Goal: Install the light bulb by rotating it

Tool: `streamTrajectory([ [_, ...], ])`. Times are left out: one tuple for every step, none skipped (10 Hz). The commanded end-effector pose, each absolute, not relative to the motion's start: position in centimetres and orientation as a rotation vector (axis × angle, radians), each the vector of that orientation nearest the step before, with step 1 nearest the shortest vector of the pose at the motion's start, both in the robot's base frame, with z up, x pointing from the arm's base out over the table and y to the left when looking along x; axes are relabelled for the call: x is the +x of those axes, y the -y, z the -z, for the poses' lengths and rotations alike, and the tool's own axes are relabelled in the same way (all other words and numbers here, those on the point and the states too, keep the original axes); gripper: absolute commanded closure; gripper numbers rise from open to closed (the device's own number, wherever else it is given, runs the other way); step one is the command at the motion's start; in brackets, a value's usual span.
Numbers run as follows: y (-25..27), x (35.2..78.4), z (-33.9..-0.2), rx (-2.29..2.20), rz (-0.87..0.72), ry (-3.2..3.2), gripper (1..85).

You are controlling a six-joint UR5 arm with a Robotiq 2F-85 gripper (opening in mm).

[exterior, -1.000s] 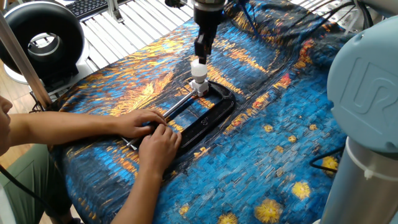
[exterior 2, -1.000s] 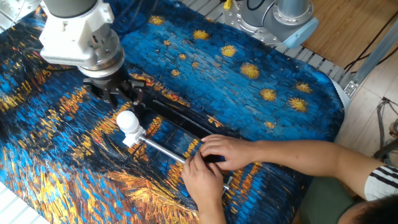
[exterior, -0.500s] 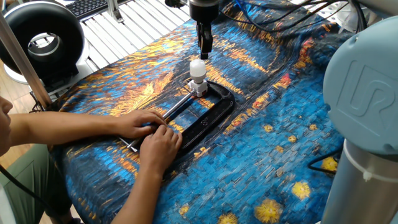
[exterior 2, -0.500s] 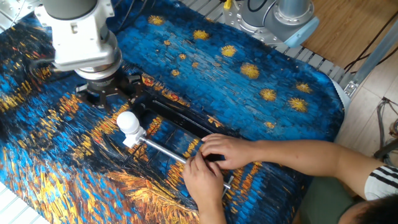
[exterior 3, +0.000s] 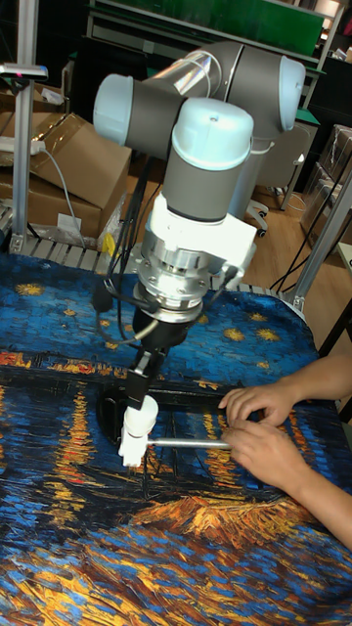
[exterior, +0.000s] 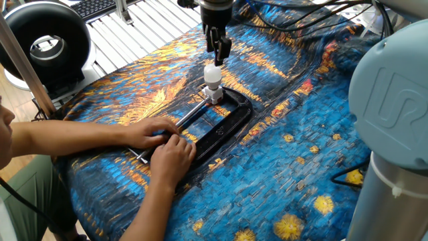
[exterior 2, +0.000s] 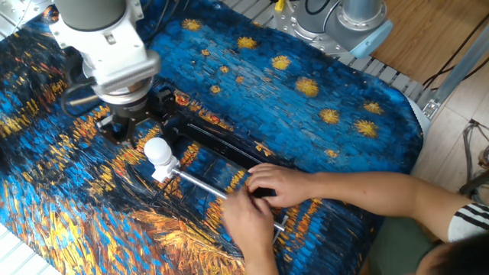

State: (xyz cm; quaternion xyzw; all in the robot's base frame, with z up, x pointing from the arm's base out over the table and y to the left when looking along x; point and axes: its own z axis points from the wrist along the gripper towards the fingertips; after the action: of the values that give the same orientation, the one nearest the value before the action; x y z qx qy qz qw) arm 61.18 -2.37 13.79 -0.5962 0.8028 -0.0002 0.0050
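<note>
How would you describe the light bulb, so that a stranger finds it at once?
Find the black C-clamp on the blue-and-orange painted cloth. At its far end, under the gripper, stands the small matte white light bulb, round-topped, unlike the blocky white socket beneath.

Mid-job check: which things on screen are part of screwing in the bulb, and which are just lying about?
Part of the job:
- light bulb
- white socket base under it
- black C-clamp
- person's hands at the clamp's near end
- pincer, just above the bulb

Just lying about:
- round black device
- keyboard
- cardboard boxes
</note>
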Motion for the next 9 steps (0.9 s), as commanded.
streamTrajectory([
  [1.8, 60.9, -13.3, -2.008, -0.024, -2.388, 26.0],
  [1.8, 60.7, -12.9, -2.014, -0.034, -2.381, 25.7],
  [2.0, 60.7, -12.6, -2.026, -0.03, -2.37, 25.7],
  [2.1, 60.8, -12.4, -2.039, -0.03, -2.359, 25.3],
  [2.1, 60.9, -12.1, -2.049, -0.032, -2.348, 25.3],
  [2.1, 61.0, -11.9, -2.054, -0.037, -2.34, 24.7],
  [2.1, 61.0, -11.9, -2.052, -0.039, -2.337, 24.0],
  [2.3, 60.9, -11.8, -2.049, -0.039, -2.341, 24.0],
  [2.4, 60.9, -11.7, -2.044, -0.037, -2.343, 24.0],
])
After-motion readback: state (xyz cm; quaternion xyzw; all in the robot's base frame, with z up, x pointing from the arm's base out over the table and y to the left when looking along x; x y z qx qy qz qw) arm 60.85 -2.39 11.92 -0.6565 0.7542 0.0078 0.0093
